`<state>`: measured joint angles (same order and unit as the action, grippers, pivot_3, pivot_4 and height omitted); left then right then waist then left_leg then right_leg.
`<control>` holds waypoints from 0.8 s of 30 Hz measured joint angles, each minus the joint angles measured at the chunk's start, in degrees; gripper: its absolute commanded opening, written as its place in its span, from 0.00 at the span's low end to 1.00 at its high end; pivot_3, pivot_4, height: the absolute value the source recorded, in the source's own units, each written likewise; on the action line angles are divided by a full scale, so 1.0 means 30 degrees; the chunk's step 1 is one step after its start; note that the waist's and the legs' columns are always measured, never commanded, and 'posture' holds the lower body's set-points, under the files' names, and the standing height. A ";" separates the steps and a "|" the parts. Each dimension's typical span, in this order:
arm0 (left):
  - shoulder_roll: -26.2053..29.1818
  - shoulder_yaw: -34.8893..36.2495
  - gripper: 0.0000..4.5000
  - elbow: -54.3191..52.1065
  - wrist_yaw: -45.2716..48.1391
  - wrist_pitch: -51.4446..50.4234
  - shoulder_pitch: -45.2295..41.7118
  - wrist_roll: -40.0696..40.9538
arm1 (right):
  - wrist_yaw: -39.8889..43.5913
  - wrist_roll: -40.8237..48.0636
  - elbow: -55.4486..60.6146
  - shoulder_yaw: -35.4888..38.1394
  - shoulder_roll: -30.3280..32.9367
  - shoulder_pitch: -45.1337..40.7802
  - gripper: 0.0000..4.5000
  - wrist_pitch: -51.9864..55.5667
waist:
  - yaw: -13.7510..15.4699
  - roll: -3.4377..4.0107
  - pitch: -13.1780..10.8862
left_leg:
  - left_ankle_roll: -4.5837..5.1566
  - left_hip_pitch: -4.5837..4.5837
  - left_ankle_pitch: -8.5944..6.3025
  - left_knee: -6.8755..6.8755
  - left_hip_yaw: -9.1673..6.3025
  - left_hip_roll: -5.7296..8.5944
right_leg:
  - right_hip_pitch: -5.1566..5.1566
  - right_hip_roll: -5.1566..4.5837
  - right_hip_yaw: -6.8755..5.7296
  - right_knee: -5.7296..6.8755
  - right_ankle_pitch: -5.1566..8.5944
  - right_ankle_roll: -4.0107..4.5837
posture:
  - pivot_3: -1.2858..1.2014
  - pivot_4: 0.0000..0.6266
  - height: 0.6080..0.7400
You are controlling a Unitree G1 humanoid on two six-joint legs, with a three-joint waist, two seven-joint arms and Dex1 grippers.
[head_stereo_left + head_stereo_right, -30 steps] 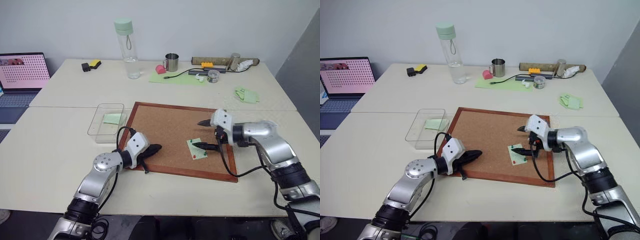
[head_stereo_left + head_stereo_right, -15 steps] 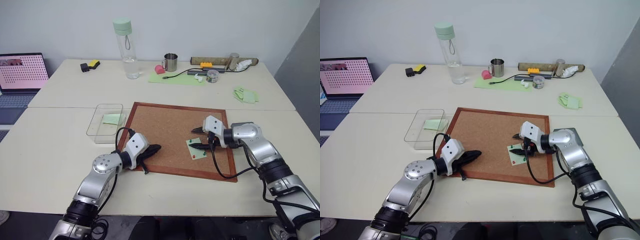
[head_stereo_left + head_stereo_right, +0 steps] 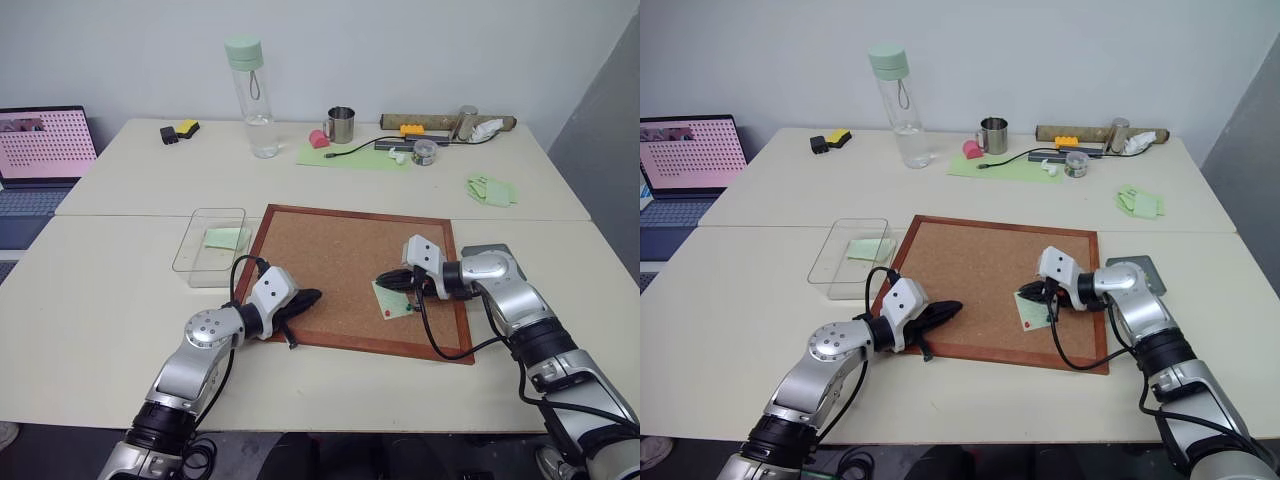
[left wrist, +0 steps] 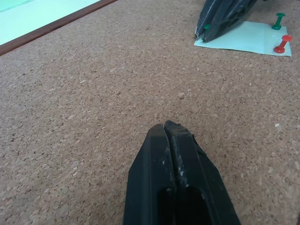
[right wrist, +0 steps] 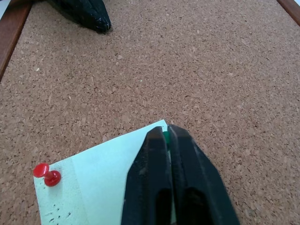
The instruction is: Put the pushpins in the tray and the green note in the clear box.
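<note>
The green note [image 3: 395,299] lies on the corkboard's right side, held down by pushpins: a red pushpin [image 5: 46,174] and a green pushpin [image 4: 278,21] along one edge. My right gripper [image 5: 166,133] is shut on another green pushpin [image 5: 165,137] at the note's opposite corner. Shut and holding nothing, my left gripper [image 3: 314,295] rests on the cork near the board's front left. The grey tray [image 3: 1143,266] sits just right of the board, partly behind my right arm. The clear box [image 3: 200,262] stands left of the board with a green slip [image 3: 226,237] inside.
The wood-framed corkboard [image 3: 350,212] fills the table's middle. At the back stand a water bottle [image 3: 250,95], a metal cup [image 3: 342,124] and a large green sheet [image 3: 355,155] with small items. A green wad [image 3: 492,190] lies back right, a laptop [image 3: 45,150] far left.
My right gripper came down and left onto the note's corner, and its fingers went from wide open to shut on the green pushpin. The left arm stayed still.
</note>
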<state>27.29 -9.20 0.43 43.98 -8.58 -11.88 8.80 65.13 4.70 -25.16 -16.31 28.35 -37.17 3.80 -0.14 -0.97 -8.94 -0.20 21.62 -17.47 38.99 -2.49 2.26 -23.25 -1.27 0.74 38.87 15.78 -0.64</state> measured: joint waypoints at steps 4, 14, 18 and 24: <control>-0.0001 -0.0004 0.00 -0.0138 -0.0182 0.0000 0.0115 -0.0018 | 0.0207 0.0303 0.0192 0.0236 -0.0065 0.0001 0.00 0.0821 | 0.0000 0.0001 -0.0001 | 0.0000 0.0001 0.0000 -0.0002 -0.0001 0.0000 | -0.0002 0.0000 0.0001 0.0000 0.0000 0.0000 | 0.52 0.24 1.00; -0.0015 -0.0030 0.00 -0.0261 -0.0358 -0.0001 0.0222 -0.0148 | 0.0943 0.1808 0.2573 0.1345 0.0237 -0.0095 0.00 0.3113 | 0.0004 0.0010 0.0006 | 0.0002 -0.0002 -0.0001 -0.0007 -0.0006 -0.0001 | -0.0001 0.0000 0.0000 -0.0004 0.0000 0.0000 | 0.52 0.24 1.00; -0.0027 -0.0039 0.00 -0.0266 -0.0385 -0.0007 0.0226 -0.0168 | 0.1072 0.2396 0.3539 0.1888 0.0705 -0.0093 0.00 0.4170 | 0.0006 0.0014 0.0009 | 0.0002 -0.0002 -0.0001 -0.0009 -0.0009 -0.0001 | 0.0000 -0.0001 0.0000 -0.0006 0.0000 0.0000 | 0.52 0.24 1.00; -0.0220 -0.0117 0.00 -0.0348 -0.0709 -0.0057 0.0233 -0.0329 | 0.0481 0.2534 0.3606 0.3996 0.4270 0.0067 0.00 0.5200 | 0.0161 0.0021 0.0011 | 0.0006 0.0010 -0.0004 -0.0008 -0.0004 0.0009 | 0.0009 -0.0014 0.0000 -0.0032 0.0000 0.0000 | 0.52 0.24 1.00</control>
<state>26.63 -9.55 -0.62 41.85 -8.75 -11.18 7.81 66.57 12.30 -14.35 -4.32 41.16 -36.97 19.40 0.35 -0.91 -8.90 -0.18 21.65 -17.48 38.97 -2.51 2.29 -23.22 -1.32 0.75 38.78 15.78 -0.64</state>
